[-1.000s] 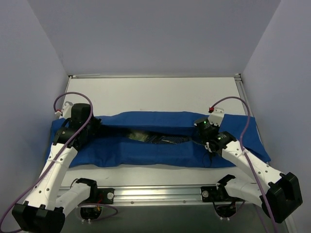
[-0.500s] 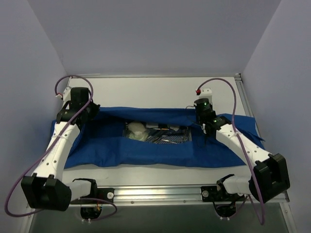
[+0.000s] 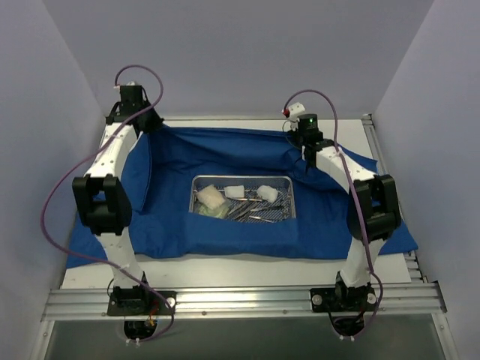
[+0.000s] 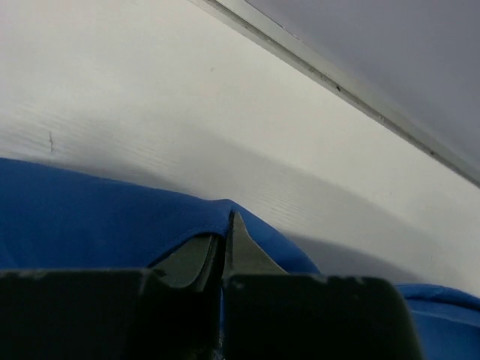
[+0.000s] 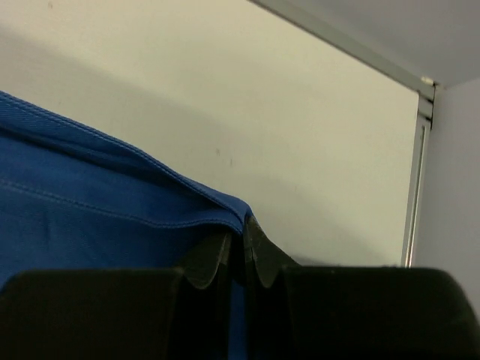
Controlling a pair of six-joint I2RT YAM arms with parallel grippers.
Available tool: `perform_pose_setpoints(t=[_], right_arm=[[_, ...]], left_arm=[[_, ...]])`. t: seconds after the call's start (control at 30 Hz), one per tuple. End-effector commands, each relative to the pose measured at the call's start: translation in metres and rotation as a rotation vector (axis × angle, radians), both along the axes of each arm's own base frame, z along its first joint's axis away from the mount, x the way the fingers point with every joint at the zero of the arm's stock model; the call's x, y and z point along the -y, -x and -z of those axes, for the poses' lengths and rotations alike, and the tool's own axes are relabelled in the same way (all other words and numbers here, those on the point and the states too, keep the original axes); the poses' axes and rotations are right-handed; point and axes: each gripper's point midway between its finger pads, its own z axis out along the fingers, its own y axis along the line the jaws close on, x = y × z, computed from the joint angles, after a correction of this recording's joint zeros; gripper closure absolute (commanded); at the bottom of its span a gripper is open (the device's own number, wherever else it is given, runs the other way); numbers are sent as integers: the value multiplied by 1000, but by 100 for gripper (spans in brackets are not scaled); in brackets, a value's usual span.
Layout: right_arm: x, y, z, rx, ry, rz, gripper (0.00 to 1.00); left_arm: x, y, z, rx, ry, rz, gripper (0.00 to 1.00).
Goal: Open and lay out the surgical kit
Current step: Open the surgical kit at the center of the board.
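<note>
desk point(image 3: 225, 131) white, walls point(image 3: 240, 60) grey | mesh tray point(image 3: 244, 178) on blue cloth point(image 3: 225, 150): gauze pads point(image 3: 235, 192), steel tools point(image 3: 251, 212) | left gripper point(image 4: 223, 236), right gripper point(image 5: 238, 244) each clamped on cloth's far edge

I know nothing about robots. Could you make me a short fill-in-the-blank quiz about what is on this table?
1. The left gripper and the right gripper are each shut on an edge of the ____ cloth.
2. The wire-mesh tray sits uncovered in the ____ of the cloth.
3. The white gauze pads lie ____ the tray.
Missing words: blue; middle; inside.
</note>
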Motion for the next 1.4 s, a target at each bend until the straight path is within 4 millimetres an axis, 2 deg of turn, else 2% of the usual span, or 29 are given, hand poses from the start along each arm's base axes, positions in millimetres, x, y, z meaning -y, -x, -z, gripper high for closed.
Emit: perform_pose_setpoints(t=[0.0, 0.03, 0.07, 0.1, 0.13, 0.17, 0.2, 0.23, 0.27, 0.3, 0.47, 0.53, 0.57, 0.6, 0.63, 0.67, 0.7, 0.83, 0.87, 0.93, 0.97, 1.0, 1.03, 1.07, 1.1, 1.13, 1.17, 1.33, 1.37], right_arm=[[39, -40, -5, 18, 126, 21, 100], [42, -56, -19, 63, 119, 24, 100], [41, -64, -4, 44, 124, 10, 100], [41, -72, -2, 45, 143, -17, 100], [38, -84, -12, 87, 138, -27, 100], [37, -91, 1, 73, 145, -38, 100], [37, -97, 4, 72, 157, -47, 100], [36, -104, 3, 95, 157, -40, 100], [37, -114, 9, 98, 161, -34, 100], [37, -121, 8, 119, 160, -26, 100], [44, -154, 9, 238, 185, 58, 96], [46, -165, -1, 303, 205, 73, 87], [44, -168, 8, 294, 223, 68, 82], [41, -174, 1, 322, 235, 59, 75], [39, -176, -1, 333, 257, 49, 62], [38, -177, 1, 335, 311, 37, 43], [39, -175, -11, 384, 338, 87, 35], [40, -159, -41, 414, 309, 224, 0], [38, -153, -61, 447, 195, 277, 0], [38, -139, -56, 343, 93, 306, 0], [36, -131, -70, 362, -59, 361, 0], [40, -116, -55, 269, -96, 381, 0], [48, -106, -44, 220, -153, 409, 0], [53, -95, -52, 208, -217, 426, 0], [59, -79, -38, 137, -260, 459, 0], [55, -70, -44, 132, -386, 475, 0], [68, -55, -20, 66, -408, 501, 0], [81, -13, 0, -1, -398, 519, 0], [81, -4, 13, -41, -389, 525, 0]], left_arm=[[-43, -60, -34, 146, -179, 33, 97], [-43, -70, -33, 159, -194, 56, 97], [-45, -80, -33, 173, -224, 83, 97], [-43, -93, -7, 143, -219, 121, 97], [-43, -106, -31, 208, -236, 139, 97], [-41, -113, -29, 218, -249, 168, 97], [-43, -123, -5, 190, -268, 194, 95], [-43, -132, -22, 240, -286, 199, 91], [-44, -137, -19, 250, -312, 218, 77], [-50, -146, -1, 233, -330, 204, 73], [-69, -164, 5, 285, -323, 149, 60], [-74, -167, 3, 302, -320, 144, 44], [-75, -167, 1, 307, -314, 140, 33], [-73, -167, 0, 310, -314, 148, 12], [-73, -165, -1, 307, -314, 155, 1], [-72, -164, -5, 311, -309, 160, 6], [-70, -162, -7, 309, -303, 170, 6], [-62, -144, -17, 268, -267, 195, 6], [-59, -137, -32, 277, -263, 206, 6], [-57, -117, -24, 197, -251, 219, 6], [-57, -105, -41, 195, -254, 208, 6], [-56, -96, -40, 168, -246, 207, 6], [-54, -79, -16, 76, -226, 219, 6], [-52, -63, -31, 74, -225, 216, 6], [-51, -51, -23, 31, -219, 207, 6], [-51, -30, 10, -71, -211, 197, 6], [-48, -14, -4, -61, -206, 186, 6], [-47, 61, 21, -205, -258, 123, 6], [-48, 76, 38, -266, -266, 102, 6]])
